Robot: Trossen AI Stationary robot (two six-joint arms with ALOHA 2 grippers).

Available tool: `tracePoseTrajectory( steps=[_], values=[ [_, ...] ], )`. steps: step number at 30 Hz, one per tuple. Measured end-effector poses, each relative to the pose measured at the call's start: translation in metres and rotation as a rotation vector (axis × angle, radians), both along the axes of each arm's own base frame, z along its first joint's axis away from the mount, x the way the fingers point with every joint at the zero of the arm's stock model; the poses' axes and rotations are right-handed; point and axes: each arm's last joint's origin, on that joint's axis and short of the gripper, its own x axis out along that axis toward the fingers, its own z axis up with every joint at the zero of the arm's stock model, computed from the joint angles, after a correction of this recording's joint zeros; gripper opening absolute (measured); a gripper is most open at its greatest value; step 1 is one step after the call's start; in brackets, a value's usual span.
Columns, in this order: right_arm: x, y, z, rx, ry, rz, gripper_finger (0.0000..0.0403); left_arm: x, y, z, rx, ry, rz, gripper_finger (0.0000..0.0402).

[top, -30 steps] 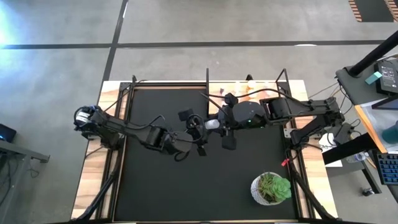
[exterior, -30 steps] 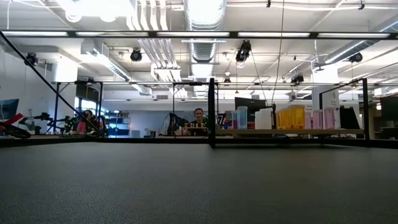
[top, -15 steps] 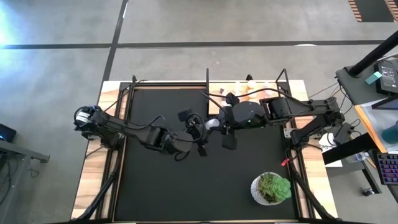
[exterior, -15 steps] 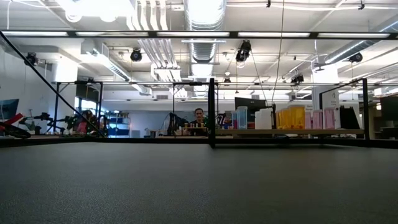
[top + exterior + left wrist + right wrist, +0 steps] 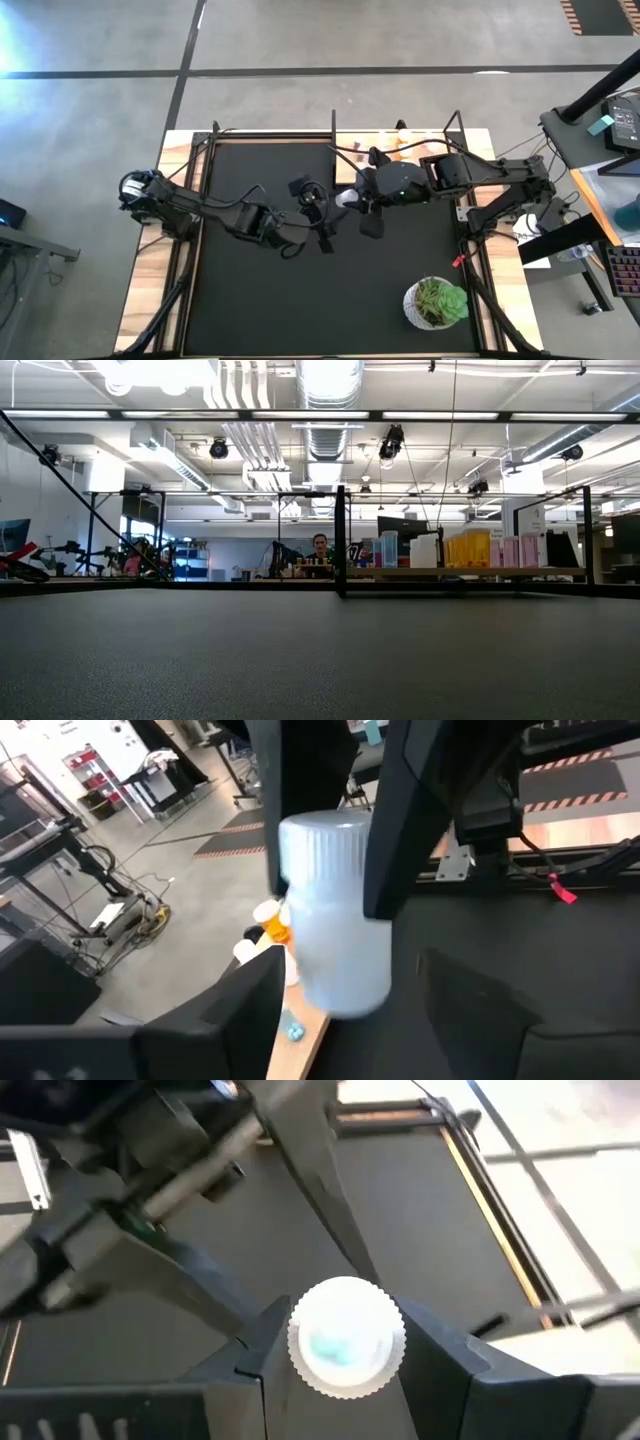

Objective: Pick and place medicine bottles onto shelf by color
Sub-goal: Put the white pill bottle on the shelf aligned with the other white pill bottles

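My right gripper is shut on a white medicine bottle with a white cap, above the middle of the black mat. My left gripper is open just left of it. In the left wrist view its fingers stand on either side of the bottle's lower end, with a gap showing. The shelf, a light-wood board with black posts, is at the table's far edge. White, orange and pink bottles stand on it. My right gripper pinches the white bottle at its cap and upper body between its two fingers. The fingers come from above, slanting from the table's right, and lie along the bottle. The cap faces the wrist camera. The bottle hangs at a slant, clear of the mat.
A green potted plant stands at the mat's near right. Black shelf posts rise at the far edge. People stand in the room beyond the table.
My right gripper has gone a little toward the table's right edge with the white bottle, away from my left gripper.
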Motion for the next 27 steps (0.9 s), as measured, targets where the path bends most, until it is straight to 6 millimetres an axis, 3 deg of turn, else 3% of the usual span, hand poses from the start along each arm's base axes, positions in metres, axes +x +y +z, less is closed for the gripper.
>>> tracePoseTrajectory(
  steps=[8, 14, 20, 27],
  values=[
    [-0.030, -0.025, -0.001, 0.027, 0.165, -0.121, 0.0138, -0.001, 0.004, 0.001, 0.028, -0.006, 0.084, 0.0228],
    [-0.048, -0.048, -0.011, -0.014, 0.243, -0.236, 0.0139, -0.013, 0.008, 0.014, 0.020, -0.029, 0.091, 0.0228],
    [-0.064, -0.079, -0.064, 0.065, 0.323, -0.440, 0.0140, -0.030, 0.012, 0.034, 0.008, -0.088, 0.114, 0.0228],
    [-0.059, -0.111, -0.122, 0.186, 0.311, -0.688, 0.0140, -0.049, 0.020, 0.054, -0.013, -0.152, 0.125, 0.0228]
  ],
)
